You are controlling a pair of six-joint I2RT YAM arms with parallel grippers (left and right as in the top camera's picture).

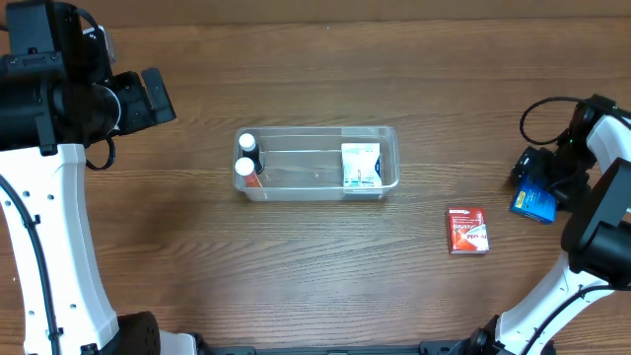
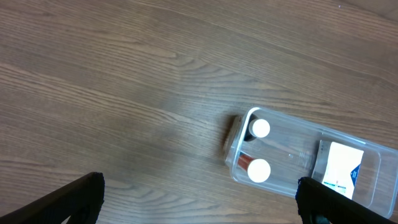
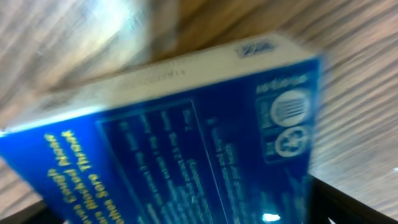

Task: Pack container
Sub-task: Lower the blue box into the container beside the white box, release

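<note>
The clear plastic container point(image 1: 296, 193) stands mid-table, long side across. Two white-capped bottles point(image 1: 245, 156) stand at its left end and a white and blue box point(image 1: 360, 165) lies at its right end. The left wrist view shows the container point(image 2: 292, 149), the bottles point(image 2: 259, 170) and the box point(image 2: 342, 168). My left gripper point(image 1: 158, 94) is open and empty, raised far to the container's left, its fingers point(image 2: 199, 205) wide apart. My right gripper point(image 1: 540, 179) at the far right is closing on a blue box point(image 1: 533, 203), which fills the right wrist view point(image 3: 186, 130), tilted.
A red box point(image 1: 467, 230) lies flat on the wooden table between the container and my right gripper. A black cable loops by the right arm point(image 1: 537, 113).
</note>
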